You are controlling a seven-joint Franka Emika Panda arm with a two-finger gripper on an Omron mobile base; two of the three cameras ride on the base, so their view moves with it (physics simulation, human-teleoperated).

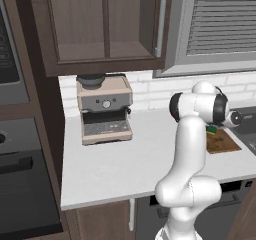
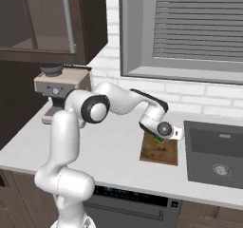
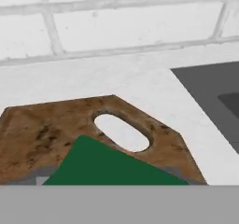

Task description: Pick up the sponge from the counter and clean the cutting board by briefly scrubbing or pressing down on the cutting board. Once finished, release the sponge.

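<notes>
Sponge (image 3: 109,164) on the cutting board (image 3: 42,134), green top up, just short of the oval handle hole; gripper (image 2: 160,137) low over it, jaws spread wide (whether gripping the sponge: cannot tell); board flat on the counter (image 1: 115,161), beside the sink (image 2: 218,156)

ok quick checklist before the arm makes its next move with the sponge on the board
1. Sponge over the cutting board: ok.
2. Sponge at the gripper: ok; firm grip: cannot tell.
3. Sponge pressed flat on the wood: cannot tell.
4. Board lying flat on the counter: ok.
5. Board apart from the sink: ok.
6. Coffee machine well away from the arm: ok.
</notes>
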